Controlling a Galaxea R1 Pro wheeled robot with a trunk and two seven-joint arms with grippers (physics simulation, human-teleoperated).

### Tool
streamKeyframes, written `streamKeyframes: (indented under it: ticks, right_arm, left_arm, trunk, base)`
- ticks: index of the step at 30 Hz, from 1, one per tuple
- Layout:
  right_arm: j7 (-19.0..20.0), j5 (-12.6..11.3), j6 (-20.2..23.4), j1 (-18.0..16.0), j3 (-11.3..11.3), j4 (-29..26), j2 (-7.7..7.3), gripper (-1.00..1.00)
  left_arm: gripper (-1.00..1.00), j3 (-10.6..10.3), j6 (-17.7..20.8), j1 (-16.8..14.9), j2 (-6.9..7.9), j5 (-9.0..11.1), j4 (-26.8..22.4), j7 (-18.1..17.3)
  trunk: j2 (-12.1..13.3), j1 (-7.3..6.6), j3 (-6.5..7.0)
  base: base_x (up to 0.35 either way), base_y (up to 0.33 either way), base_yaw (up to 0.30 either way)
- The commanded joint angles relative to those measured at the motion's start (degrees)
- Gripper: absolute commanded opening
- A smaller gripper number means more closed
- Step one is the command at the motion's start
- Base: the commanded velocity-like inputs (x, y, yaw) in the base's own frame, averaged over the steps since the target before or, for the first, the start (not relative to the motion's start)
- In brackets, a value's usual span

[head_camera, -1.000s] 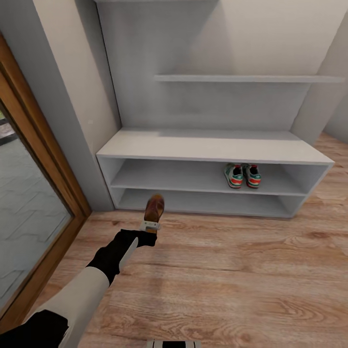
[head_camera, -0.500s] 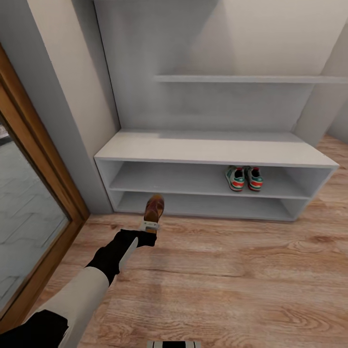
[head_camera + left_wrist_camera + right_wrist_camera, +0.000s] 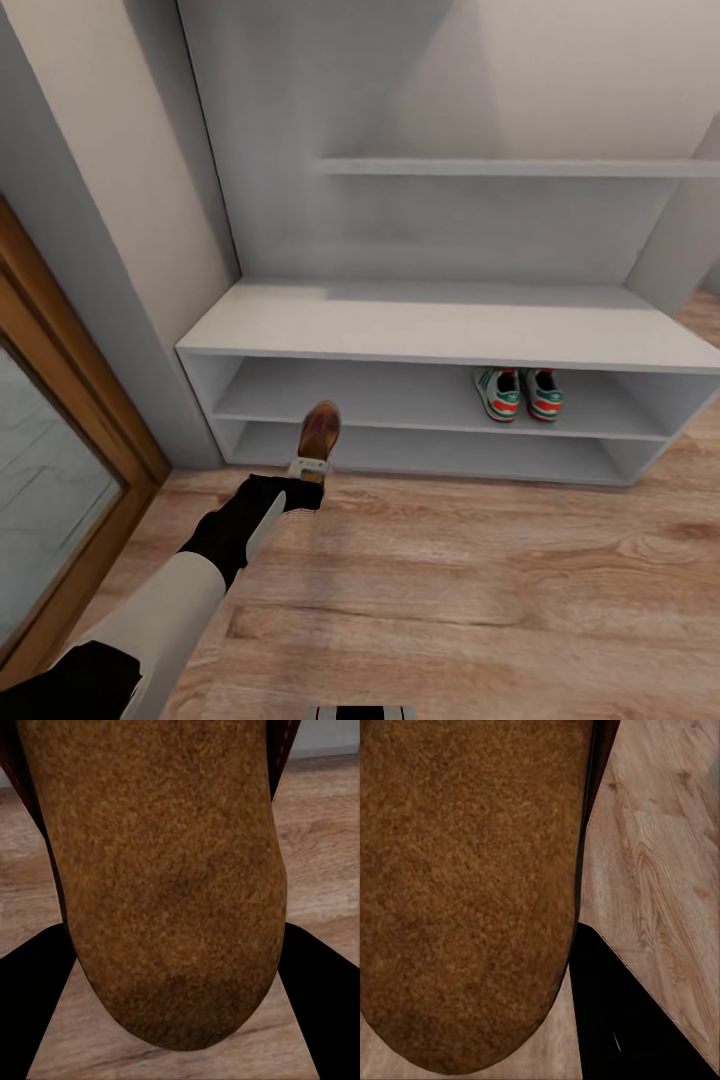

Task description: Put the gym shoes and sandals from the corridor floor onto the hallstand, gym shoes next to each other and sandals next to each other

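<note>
left gripper [image 3: 311, 466] clamping sandal [image 3: 319, 432] (toe up), gym shoes [image 3: 518, 392] shelved

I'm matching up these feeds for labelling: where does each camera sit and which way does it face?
Head: up on the robot, looking down at the hallstand, gym shoes and left arm.
Left wrist: by the left gripper, facing its sandal.
Right wrist: by the right gripper, facing another sandal.
All share the corridor floor.

Sandal [image 3: 320, 432]: glossy brown leather upper; its underside [image 3: 165, 870] is matt, grainy, possibly suede. Hallstand [image 3: 440, 325]: smooth matt pale grey. Corridor floor [image 3: 480, 600] below it: grained wood planks, low sheen.
</note>
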Motion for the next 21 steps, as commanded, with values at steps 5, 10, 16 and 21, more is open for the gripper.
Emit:
streamKeyframes:
  ticks: [5, 10, 16, 21]
  right_arm:
    - [-0.1, 0.0, 0.2, 0.0, 0.0, 0.0, -0.01, -1.0]
    - [-0.1, 0.0, 0.2, -0.1, 0.0, 0.0, -0.01, -1.0]
    - [-0.1, 0.0, 0.2, -0.1, 0.0, 0.0, -0.01, -1.0]
    - [-0.1, 0.0, 0.2, -0.1, 0.0, 0.0, -0.01, -1.0]
  left_arm:
    - [-1.0, -0.1, 0.3, 0.0, 0.04, 0.6, -0.1, 0.2]
    - [-1.0, -0.1, 0.3, 0.0, 0.03, 0.6, -0.1, 0.2]
    - [-1.0, -0.1, 0.3, 0.0, 0.05, 0.6, -0.1, 0.3]
    - [-1.0, 0.0, 0.3, 0.0, 0.06, 0.6, -0.1, 0.3]
  trunk:
    - [0.0, 0.02, -0.05]
    - [0.0, 0.02, -0.05]
    - [0.0, 0.02, -0.05]
    - [0.0, 0.02, -0.05]
  base:
    - [0.338, -0.069, 0.0]
    - [0.34, -0.084, 0.0]
    - [0.341, -0.086, 0.0]
    - [0.347, -0.026, 0.0]
